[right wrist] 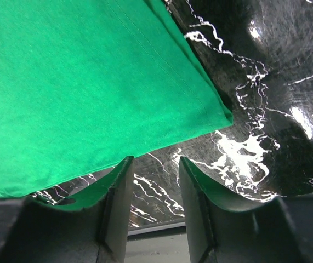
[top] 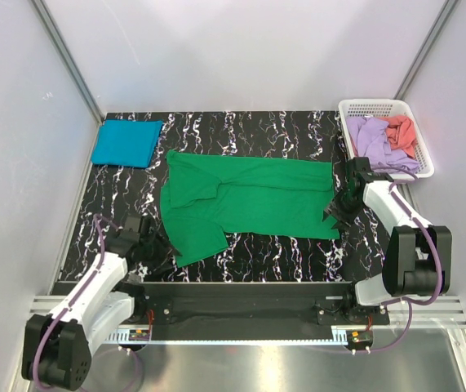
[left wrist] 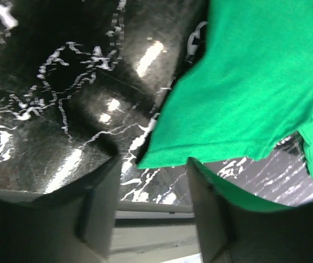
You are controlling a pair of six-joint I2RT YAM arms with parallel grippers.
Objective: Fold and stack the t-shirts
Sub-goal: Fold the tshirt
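- Green t-shirt (top: 249, 200): laid out across counter (top: 298, 255) centre.
- Teal t-shirt (top: 126, 143): folded, far left corner.
- Lilac t-shirt (top: 371, 139), coral t-shirt (top: 401, 131): heaped in basket (top: 377, 104), far right corner.
- Left jaws, right jaws: spread, nothing gripped, set at the green t-shirt's near edge.

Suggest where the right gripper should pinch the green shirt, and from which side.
The green t-shirt lies flat with its hem toward the right arm, so take the hem corner that sticks out free on the table. Likely best from the right side, low, the open right gripper straddling the edge.
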